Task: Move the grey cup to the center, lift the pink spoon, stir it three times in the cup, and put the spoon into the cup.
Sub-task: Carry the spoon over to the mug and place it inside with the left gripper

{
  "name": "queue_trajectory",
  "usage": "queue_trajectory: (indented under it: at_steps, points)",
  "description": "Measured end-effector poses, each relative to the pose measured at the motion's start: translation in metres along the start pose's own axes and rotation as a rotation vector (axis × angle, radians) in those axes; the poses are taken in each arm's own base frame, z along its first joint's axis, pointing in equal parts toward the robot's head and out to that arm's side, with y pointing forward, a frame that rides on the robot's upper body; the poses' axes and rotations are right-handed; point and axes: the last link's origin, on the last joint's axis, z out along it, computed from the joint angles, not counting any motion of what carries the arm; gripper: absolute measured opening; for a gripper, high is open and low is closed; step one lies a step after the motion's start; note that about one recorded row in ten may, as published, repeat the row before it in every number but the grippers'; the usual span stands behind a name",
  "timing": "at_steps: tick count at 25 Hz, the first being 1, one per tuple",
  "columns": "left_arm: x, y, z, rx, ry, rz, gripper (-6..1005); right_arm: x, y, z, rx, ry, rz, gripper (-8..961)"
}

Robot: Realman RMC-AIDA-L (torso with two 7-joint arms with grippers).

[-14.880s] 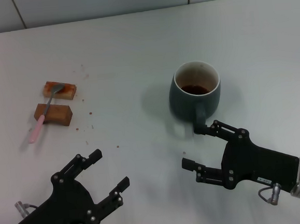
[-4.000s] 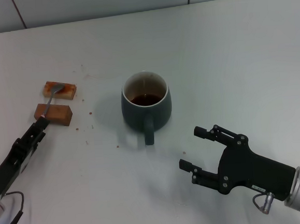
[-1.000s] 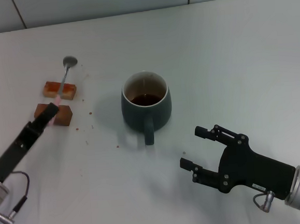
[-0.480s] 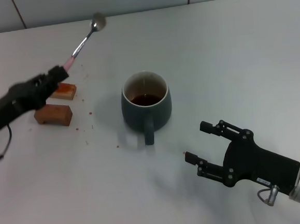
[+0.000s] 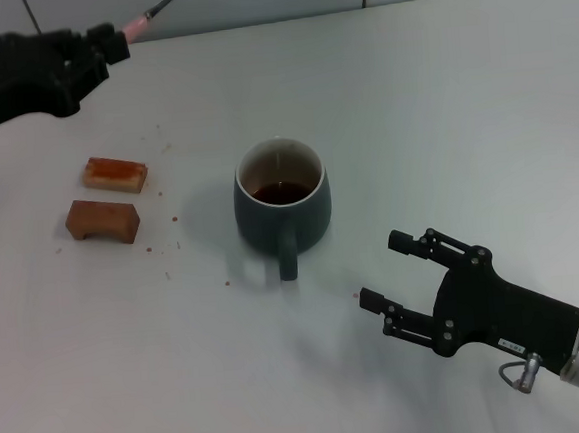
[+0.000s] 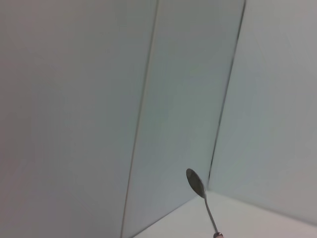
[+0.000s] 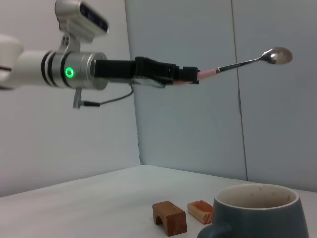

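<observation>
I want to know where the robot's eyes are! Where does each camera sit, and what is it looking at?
Head view: up on the robot's head, looking down at the rounded dark grey mug and two brown blocks; both arms show, the left tool shut on the pink-handled spoon, the right tool open.
Left wrist view: on the left wrist, facing the wall; only the spoon shows.
Right wrist view: low on the right wrist, looking across the table; the left arm shows.
Shared: head and right wrist views both show mug, blocks, spoon.
</observation>
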Motion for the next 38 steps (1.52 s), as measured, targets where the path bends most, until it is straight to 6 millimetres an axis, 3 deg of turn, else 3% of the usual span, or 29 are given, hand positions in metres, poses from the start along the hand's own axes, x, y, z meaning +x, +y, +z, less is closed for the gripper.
queue_trajectory:
  at_steps: [4,13,21,28,34,38]
  points:
    - [0.029,0.007,0.007,-0.003,-0.093,0.154,126,0.000,0.000,0.001,-0.001,-0.001,0.000,758]
    - [0.062,0.024,0.009,-0.059,-0.189,0.342,126,0.001,0.000,0.000,0.002,0.006,0.003,758]
    - [0.092,0.057,0.024,-0.095,-0.356,0.564,126,0.002,0.000,-0.001,0.006,0.009,0.004,758]
    - [0.102,0.069,0.034,-0.095,-0.453,0.681,126,0.003,-0.001,-0.004,0.018,0.011,0.005,758]
    - [0.109,0.078,0.032,-0.111,-0.526,0.767,126,0.005,-0.004,-0.012,0.059,0.013,0.004,758]
    - [0.106,0.086,0.034,-0.134,-0.598,0.816,126,0.005,-0.005,-0.014,0.073,0.013,0.003,758]
